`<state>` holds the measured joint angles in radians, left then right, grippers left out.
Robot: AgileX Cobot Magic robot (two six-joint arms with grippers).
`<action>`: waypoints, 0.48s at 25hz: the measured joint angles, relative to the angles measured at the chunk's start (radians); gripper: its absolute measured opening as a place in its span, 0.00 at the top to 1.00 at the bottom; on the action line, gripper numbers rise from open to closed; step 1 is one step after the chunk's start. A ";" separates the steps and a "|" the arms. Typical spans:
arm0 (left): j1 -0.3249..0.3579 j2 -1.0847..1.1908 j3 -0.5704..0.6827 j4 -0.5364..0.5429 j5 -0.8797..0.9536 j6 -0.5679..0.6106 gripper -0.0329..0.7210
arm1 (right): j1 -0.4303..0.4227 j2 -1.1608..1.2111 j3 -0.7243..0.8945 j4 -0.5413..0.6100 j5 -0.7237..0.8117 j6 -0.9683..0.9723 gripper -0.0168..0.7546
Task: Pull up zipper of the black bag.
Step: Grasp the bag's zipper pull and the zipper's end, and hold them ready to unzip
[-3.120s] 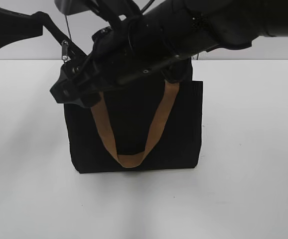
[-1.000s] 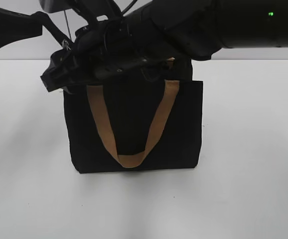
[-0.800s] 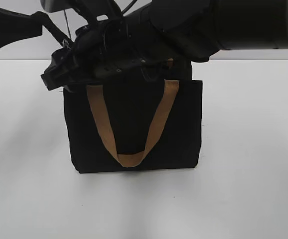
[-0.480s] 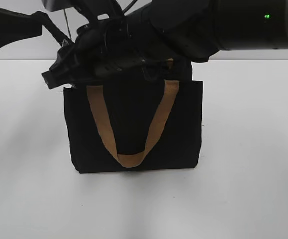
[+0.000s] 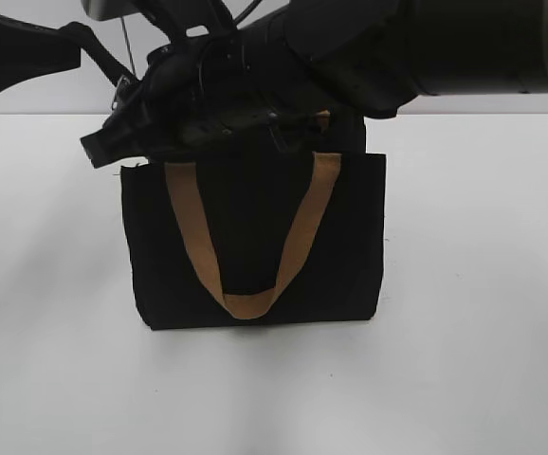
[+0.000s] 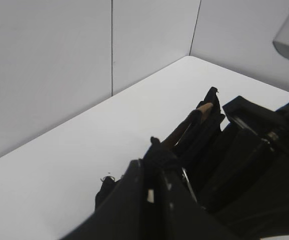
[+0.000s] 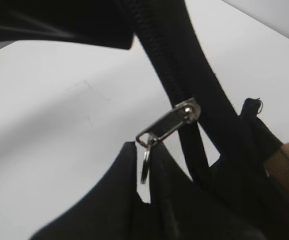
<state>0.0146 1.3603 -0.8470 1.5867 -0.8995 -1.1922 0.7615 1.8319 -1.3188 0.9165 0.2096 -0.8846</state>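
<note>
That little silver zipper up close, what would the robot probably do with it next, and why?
Probably a short, steady pull along the black track. In the right wrist view the zipper sits on the track with its pull tab stretched toward the right gripper, whose fingertips meet at the tab's ring. The black bag stands upright.

Bag (image 5: 255, 237) mid table (image 5: 483, 284); zipper (image 7: 177, 120) at top-left corner.
</note>
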 joint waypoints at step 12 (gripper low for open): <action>0.000 0.000 0.000 0.000 0.000 0.000 0.93 | 0.000 0.000 0.000 -0.001 0.027 0.012 0.98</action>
<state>0.0146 1.3603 -0.8470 1.5867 -0.8995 -1.1922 0.7615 1.8319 -1.3188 0.9157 0.2370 -0.8727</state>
